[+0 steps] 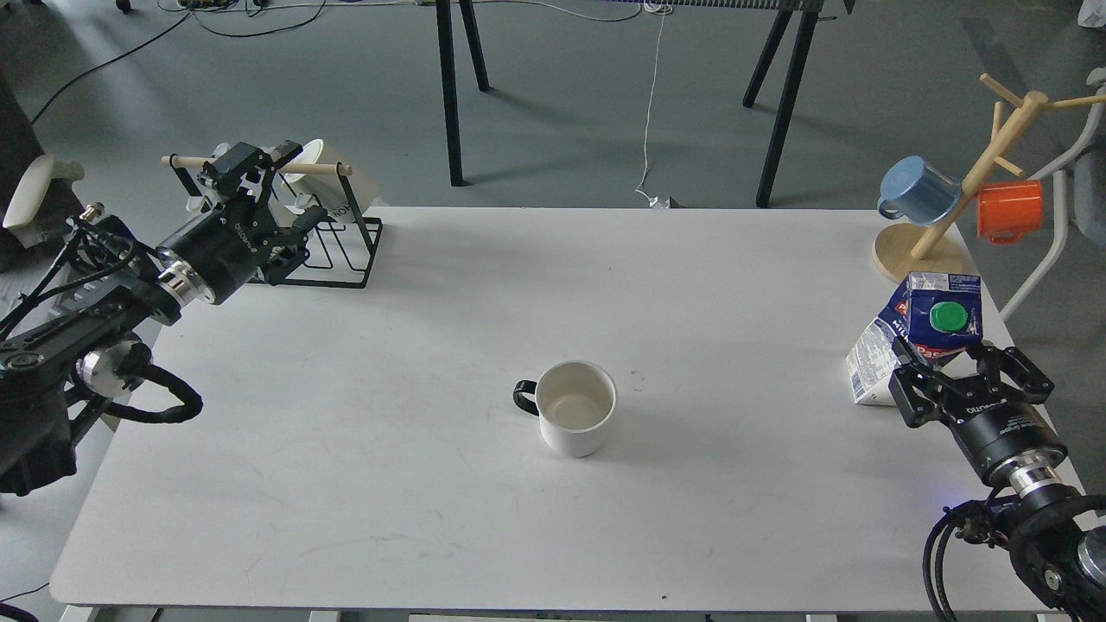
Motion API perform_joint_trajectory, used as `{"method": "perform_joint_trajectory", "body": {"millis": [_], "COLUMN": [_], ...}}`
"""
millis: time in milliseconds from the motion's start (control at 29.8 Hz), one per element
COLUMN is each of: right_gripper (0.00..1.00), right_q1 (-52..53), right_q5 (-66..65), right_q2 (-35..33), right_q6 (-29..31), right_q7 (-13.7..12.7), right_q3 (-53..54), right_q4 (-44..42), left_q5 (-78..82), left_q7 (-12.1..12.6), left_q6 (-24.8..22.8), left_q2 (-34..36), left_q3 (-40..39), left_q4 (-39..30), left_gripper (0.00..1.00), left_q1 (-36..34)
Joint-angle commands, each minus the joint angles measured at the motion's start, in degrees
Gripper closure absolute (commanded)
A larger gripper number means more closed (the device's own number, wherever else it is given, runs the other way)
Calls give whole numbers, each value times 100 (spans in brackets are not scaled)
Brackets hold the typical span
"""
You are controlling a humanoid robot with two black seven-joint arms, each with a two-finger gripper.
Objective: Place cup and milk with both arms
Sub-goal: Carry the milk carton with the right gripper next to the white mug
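The cup (575, 408), a plain white mug with a black handle pointing left, stands upright near the middle of the white table (346, 449). No gripper is near it. The milk (920, 337), a dented blue and white carton with a green cap, leans at the table's right edge. My right gripper (961, 367) grips the carton, its fingers on either side of the carton's near side. My left gripper (251, 168) is at the back left, open and empty, in front of a black wire rack.
The black wire rack (346, 250) with a wooden bar and lettered white mugs stands at the back left corner. A wooden mug tree (920, 250) with a blue mug (918, 190) and an orange mug (1009, 210) stands at the back right, just behind the milk.
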Motion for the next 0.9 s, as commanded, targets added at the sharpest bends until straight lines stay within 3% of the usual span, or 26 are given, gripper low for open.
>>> {"method": "perform_joint_trajectory", "body": {"millis": [0, 201, 603, 871], "right_gripper": [57, 64, 64, 64], "right_q1": [-1, -1, 104, 280], "right_q5": [-6, -6, -59, -708], "right_q2": [27, 45, 220, 1019], "right_q6": [0, 0, 0, 0], "right_q7": [0, 0, 0, 0], "right_q3": [2, 11, -42, -129], "right_q4": [-47, -56, 314, 664], "left_q5": [0, 0, 0, 0], "left_q7": [1, 1, 1, 1], "left_q6": [0, 0, 0, 0], "left_q2": [-4, -4, -57, -101], "left_q3": [0, 0, 35, 35], "left_q4": [24, 138, 147, 243], "left_gripper": [8, 8, 8, 8], "left_q1": [0, 18, 35, 44]}}
